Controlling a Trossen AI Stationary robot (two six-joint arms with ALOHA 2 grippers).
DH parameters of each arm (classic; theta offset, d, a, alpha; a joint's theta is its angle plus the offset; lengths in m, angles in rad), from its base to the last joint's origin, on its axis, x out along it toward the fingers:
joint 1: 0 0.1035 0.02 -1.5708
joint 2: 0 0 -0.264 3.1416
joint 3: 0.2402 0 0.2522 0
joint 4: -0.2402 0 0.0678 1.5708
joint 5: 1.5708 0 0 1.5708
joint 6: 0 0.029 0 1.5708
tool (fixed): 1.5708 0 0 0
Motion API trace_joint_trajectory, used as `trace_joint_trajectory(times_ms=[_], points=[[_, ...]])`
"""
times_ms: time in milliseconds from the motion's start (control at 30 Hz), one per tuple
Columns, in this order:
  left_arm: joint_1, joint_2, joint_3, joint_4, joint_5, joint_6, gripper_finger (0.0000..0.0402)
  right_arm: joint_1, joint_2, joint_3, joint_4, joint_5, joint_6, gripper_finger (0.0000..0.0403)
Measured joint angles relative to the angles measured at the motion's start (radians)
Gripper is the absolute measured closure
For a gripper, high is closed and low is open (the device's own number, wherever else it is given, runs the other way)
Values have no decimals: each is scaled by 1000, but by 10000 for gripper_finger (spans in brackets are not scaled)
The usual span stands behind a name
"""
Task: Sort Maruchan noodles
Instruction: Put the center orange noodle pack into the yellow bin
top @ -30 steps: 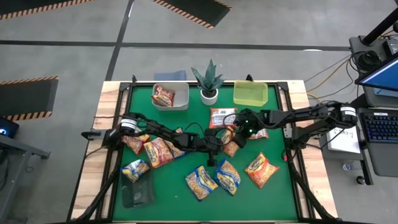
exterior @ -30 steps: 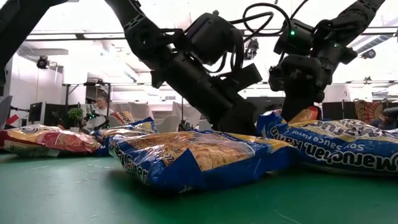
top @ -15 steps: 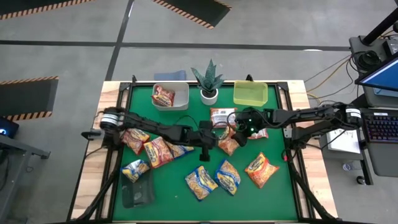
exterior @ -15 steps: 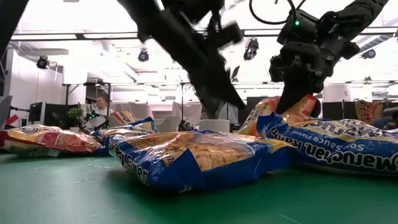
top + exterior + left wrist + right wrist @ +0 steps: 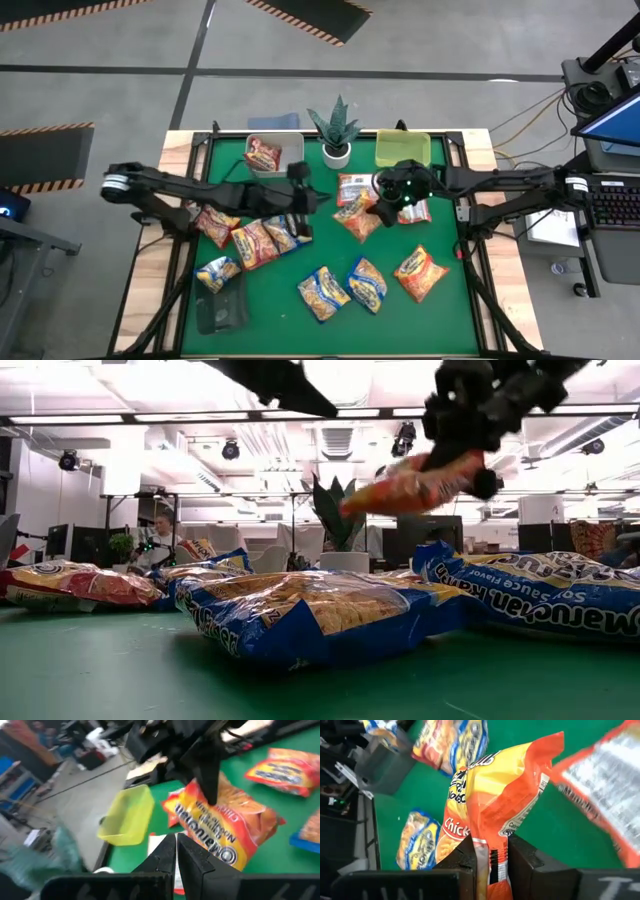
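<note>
Lifted since before: crinkly orange packet (image 5: 492, 805).

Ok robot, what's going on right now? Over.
Right gripper jaws shut on orange noodle packet, lifted off the table. Left gripper jaws shut, empty, left of the packet. Nothing blocking.

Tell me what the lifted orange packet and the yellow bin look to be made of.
The orange packet, pinched in the right gripper, looks like thin glossy plastic film: it creases, catches glare and has a crimped seam. The yellow bin looks like rigid, slightly translucent plastic with a smooth finish, though that is less certain.
</note>
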Motion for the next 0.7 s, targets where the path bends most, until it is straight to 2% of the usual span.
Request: trace_joint_trajectory(times_ms=[200, 367, 533, 700], points=[[0, -98, -148, 155, -82, -13, 402, -17, 25, 224, -286, 122, -25, 349], [1, -141, -185, 171, -189, -26, 402, -64, 72, 434, -577, 217, -17, 349], [0, -147, -199, 163, -200, -33, 402, -160, 126, 603, -798, 337, -6, 349], [0, -136, -199, 165, -200, -32, 402, -303, 179, 679, -917, 405, -4, 349]])
